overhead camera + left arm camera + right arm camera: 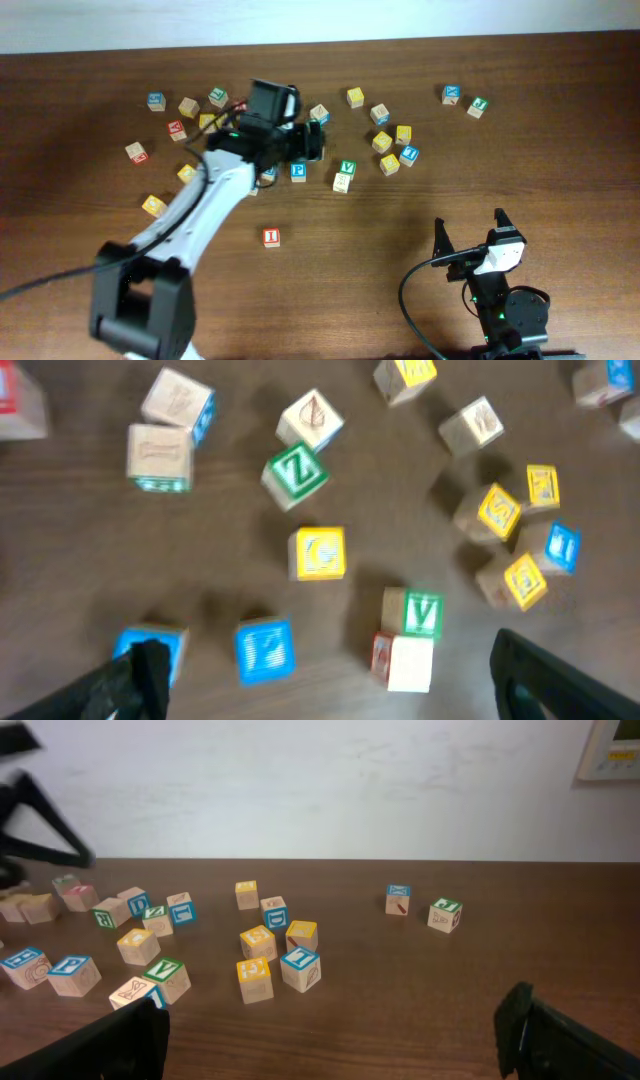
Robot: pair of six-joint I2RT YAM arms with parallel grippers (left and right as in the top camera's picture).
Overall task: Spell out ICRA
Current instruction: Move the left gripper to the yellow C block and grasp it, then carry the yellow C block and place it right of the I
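Note:
The red I cube (271,237) stands alone on the table in front of the scattered cubes. I cannot read the C, R or A among them. My left gripper (312,142) is open and empty, hovering over the cluster. In the left wrist view its fingers (340,690) straddle the blue P cube (265,652) and a pale cube with a red side (405,662), with a green V cube (422,613) just behind. My right gripper (468,225) is open and empty at the front right; its fingers also show in the right wrist view (335,1050).
Several lettered cubes lie across the back of the brown table (400,260), including the P cube (298,171), the V cube (347,167), yellow-faced cubes (382,141) and a far-right pair (452,95). The left arm (200,215) runs diagonally from the front left.

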